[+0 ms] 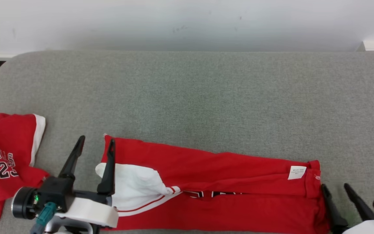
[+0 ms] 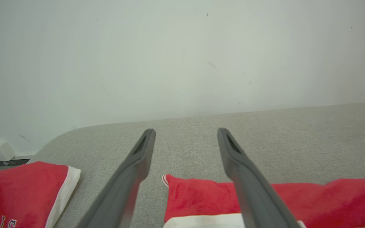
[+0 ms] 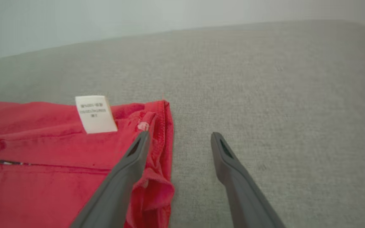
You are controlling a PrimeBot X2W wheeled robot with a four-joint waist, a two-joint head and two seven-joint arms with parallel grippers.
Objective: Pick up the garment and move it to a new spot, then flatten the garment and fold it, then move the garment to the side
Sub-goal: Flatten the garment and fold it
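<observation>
We see the garment lying flat as a long red folded strip across the near part of the grey padded surface, running left to right. Its left end shows a white panel with red piping, and its right end carries a small white label near the hem. Dark lettering peeks out along the fold line in the middle.

The left gripper sits at the garment's left end with its fingers spread wide and nothing between them. One finger lies over the red edge, the other over bare grey. It does not touch the cloth. In the left wrist view, the fingers straddle the strip's corner.

The right gripper is at the garment's right end, fingers also spread and holding nothing. In the right wrist view one finger crosses the red hem and the other is over grey.

A second red jersey with white trim and "BULLS 23" lies apart at the far left. A pale wall stands behind.
</observation>
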